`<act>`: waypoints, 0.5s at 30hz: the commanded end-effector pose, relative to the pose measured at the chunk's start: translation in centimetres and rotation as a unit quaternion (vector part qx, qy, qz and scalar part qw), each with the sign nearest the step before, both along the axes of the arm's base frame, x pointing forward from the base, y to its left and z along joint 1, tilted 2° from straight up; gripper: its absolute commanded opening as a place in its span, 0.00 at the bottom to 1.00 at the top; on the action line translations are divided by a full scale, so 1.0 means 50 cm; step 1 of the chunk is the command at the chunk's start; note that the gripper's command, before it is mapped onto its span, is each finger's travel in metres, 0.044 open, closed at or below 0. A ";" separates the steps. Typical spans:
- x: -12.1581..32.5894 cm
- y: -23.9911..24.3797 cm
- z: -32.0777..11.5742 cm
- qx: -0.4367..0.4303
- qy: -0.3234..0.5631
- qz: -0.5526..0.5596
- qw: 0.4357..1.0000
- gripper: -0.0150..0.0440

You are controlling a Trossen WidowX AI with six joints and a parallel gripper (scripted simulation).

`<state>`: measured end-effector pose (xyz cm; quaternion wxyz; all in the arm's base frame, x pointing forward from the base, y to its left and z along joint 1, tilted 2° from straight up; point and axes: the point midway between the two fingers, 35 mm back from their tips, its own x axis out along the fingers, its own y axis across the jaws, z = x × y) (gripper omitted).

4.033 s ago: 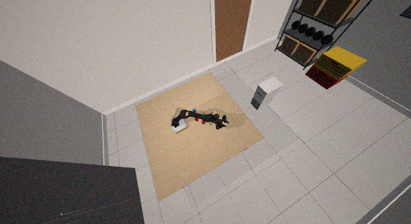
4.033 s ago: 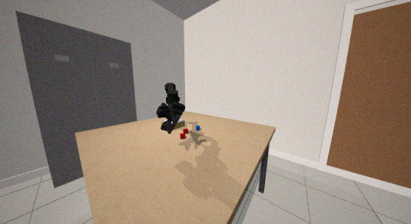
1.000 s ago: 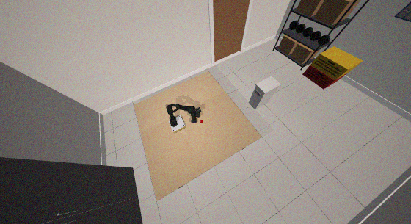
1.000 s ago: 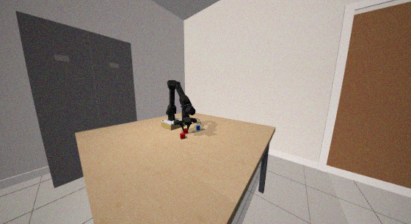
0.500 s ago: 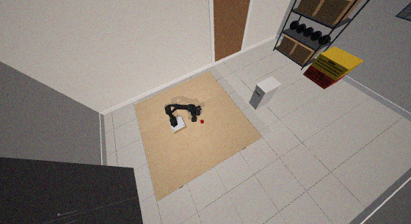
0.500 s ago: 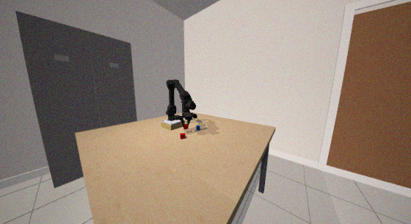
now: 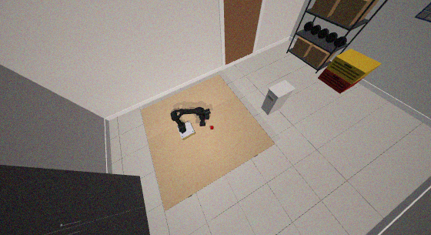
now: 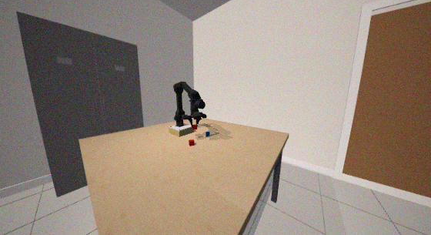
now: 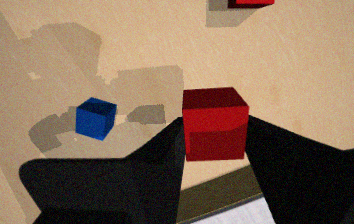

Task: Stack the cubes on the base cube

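In the exterior view, the tabletop (image 7: 215,165) (image 8: 162,184) (image 9: 318,75) spreads from its left corner to its right corner, with its far corner behind the black six-joint arm (image 7: 188,110) (image 8: 178,103). Leftmost of the things on it is the white-topped mounting block (image 7: 188,132) (image 8: 181,131) (image 9: 238,212) under the arm. Next comes a red cube (image 7: 212,127) (image 8: 192,142) (image 9: 253,1), resting apart from the block and nearer the front edge. Just right of that, farther back, the claw (image 7: 202,124) (image 8: 195,124) (image 9: 211,122) grips a second red cube (image 8: 195,127) (image 9: 215,131) by two opposite sides, above the tabletop. Rightmost, a blue cube (image 8: 208,134) (image 9: 95,119) rests toward the right corner, apart from both red ones. Neither red cube bears another cube.
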<state>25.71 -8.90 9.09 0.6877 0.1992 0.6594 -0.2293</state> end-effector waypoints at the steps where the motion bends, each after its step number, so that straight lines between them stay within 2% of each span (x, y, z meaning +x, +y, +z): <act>1: -0.002 0.003 0.029 0.001 -0.005 -0.002 1.000 0.43; 6: -0.002 0.007 0.037 0.000 -0.004 0.012 1.000 0.43; 15: 0.023 0.046 0.019 -0.004 0.005 0.204 0.979 0.43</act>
